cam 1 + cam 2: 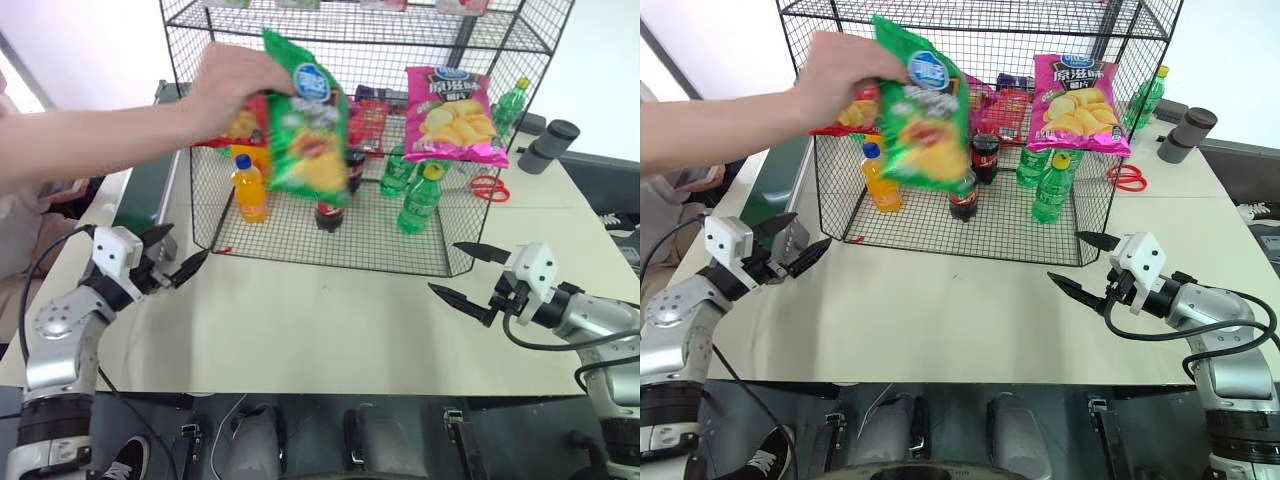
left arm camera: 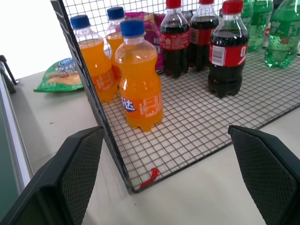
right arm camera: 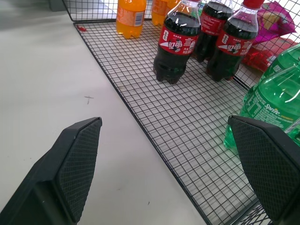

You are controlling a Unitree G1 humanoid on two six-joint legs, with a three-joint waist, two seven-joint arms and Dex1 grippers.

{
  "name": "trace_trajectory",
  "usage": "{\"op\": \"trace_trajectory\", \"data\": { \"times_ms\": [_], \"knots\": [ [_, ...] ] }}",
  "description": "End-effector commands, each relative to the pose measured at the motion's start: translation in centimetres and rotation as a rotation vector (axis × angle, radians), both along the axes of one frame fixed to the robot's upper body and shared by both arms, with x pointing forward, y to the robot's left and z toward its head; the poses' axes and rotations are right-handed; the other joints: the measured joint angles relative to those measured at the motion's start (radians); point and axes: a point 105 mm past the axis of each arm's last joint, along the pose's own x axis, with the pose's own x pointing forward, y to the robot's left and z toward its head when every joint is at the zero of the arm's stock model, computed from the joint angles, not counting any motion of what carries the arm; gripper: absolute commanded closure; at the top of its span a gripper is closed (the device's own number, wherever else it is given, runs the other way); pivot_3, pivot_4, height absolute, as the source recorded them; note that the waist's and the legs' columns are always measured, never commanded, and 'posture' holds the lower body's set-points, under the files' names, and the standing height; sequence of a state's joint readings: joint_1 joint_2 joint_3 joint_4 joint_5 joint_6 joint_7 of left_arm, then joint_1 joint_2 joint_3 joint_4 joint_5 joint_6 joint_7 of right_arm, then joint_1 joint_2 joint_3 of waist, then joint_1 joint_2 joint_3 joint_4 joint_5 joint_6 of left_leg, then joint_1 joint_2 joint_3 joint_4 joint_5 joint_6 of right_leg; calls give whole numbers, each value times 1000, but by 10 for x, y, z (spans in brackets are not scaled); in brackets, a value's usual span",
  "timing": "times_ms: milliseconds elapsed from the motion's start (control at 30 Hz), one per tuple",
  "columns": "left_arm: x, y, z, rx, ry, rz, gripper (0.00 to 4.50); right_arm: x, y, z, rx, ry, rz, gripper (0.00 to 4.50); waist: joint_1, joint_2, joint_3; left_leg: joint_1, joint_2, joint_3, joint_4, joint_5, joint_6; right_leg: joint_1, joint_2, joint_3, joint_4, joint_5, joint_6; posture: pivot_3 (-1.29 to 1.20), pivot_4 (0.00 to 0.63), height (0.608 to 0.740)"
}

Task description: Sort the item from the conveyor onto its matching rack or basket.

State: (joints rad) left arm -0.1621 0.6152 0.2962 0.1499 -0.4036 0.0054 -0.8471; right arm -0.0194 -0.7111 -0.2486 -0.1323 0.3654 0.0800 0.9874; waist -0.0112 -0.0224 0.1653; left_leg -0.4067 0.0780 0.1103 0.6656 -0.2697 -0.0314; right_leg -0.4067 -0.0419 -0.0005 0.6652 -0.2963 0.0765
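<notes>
Head-camera views first: a person's hand (image 1: 235, 85) reaches in from the robot's left and holds a shiny green crisp bag with a blue oval logo (image 1: 310, 125) in the air, in front of the large black wire-mesh rack (image 1: 330, 245) that stands on the pale table (image 1: 320, 320). A pink crisp bag (image 1: 452, 115) hangs on the rack's front to the right. On the rack's floor stand an orange soda bottle (image 1: 250, 188), a dark cola bottle (image 1: 328, 212) and green soda bottles (image 1: 420, 200). A strip of the dark-green conveyor belt (image 1: 140, 185) shows at the left on the table. Red scissors (image 1: 487, 187) lie on the table right of the rack. The left gripper (image 1: 178, 262) hovers over the table near the rack's left front corner, its black fingers spread wide and holding nothing. The right gripper (image 1: 472, 275) hovers near the right front corner, likewise spread wide and empty.

Left wrist view: both fingers (image 2: 75, 173) stand far apart, with orange bottles and cola bottles behind the mesh, and another green crisp bag (image 2: 61, 75) lying flat on the table beside the rack.

Right wrist view: the fingers (image 3: 77, 161) are also wide apart over the rack's front edge.
</notes>
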Motion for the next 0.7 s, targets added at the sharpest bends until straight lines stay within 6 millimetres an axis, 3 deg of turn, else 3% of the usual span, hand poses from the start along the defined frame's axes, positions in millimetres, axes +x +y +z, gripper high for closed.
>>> {"op": "trace_trajectory", "data": {
  "times_ms": [33,200,433,700],
  "knots": [
    [2,-2,8,4,-32,-18,0,-2,0,11,-23,-50,7,11,0,0,0,0,0,0,0,0,0,0,0,0,0,0,0,0,150,740],
    [-8,-15,6,-63,33,-150,0,-5,3,7,-12,-42,7,11,-2,0,0,0,0,0,0,0,0,0,0,0,0,0,0,0,150,740],
    [-12,-16,8,-79,24,-187,0,-1,5,15,5,-64,0,11,-1,0,0,0,0,0,0,0,0,0,0,0,0,0,0,0,150,740],
    [-15,-16,8,-128,56,-194,0,2,16,9,15,-57,24,11,-2,0,0,0,0,0,0,0,0,0,0,0,0,0,0,0,150,740]
  ]
}}
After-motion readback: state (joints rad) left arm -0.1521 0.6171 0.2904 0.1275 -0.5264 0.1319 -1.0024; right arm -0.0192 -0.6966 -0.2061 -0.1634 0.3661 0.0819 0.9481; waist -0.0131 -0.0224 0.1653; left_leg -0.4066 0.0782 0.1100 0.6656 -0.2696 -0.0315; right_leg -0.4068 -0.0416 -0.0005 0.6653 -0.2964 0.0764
